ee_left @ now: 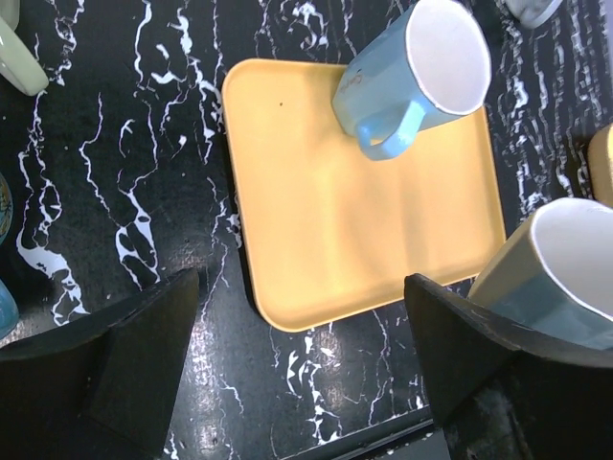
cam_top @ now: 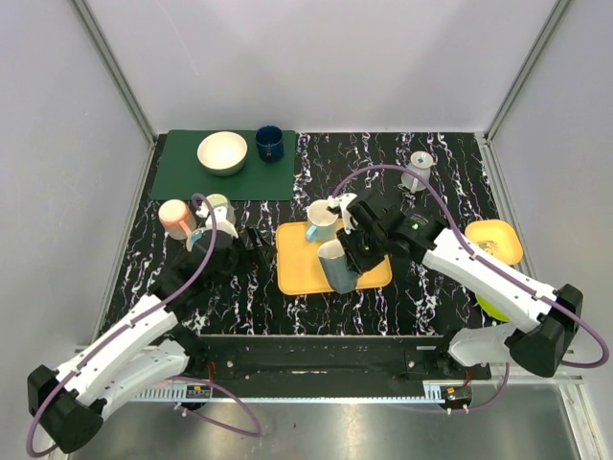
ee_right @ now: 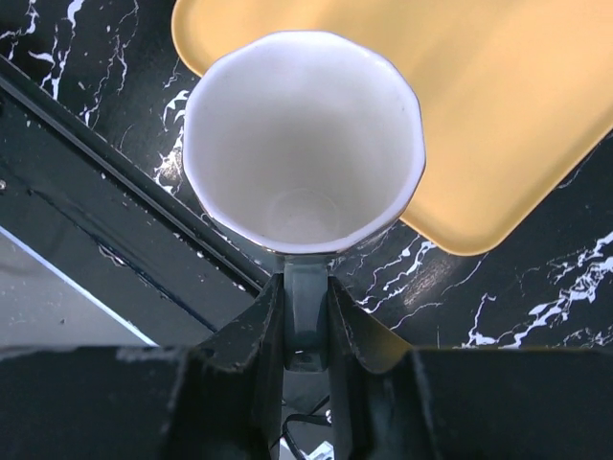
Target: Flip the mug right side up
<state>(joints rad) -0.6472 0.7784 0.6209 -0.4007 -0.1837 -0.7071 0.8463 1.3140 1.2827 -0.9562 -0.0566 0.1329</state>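
Mug [ee_right: 302, 144]: grey-blue outside, white inside, faceted rim, mouth facing the right wrist camera, positioned over the near edge of the yellow tray [ee_right: 517, 125]. Right gripper [ee_right: 305, 307]: 2 fingers clamped on the mug's handle. Left gripper [ee_left: 297, 287]: fingers apart, holding nothing, left of the tray.

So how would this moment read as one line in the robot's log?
right gripper: shut on handle of grey mug | mug position: at near edge of yellow tray | left gripper: open, empty | blue mug: on tray
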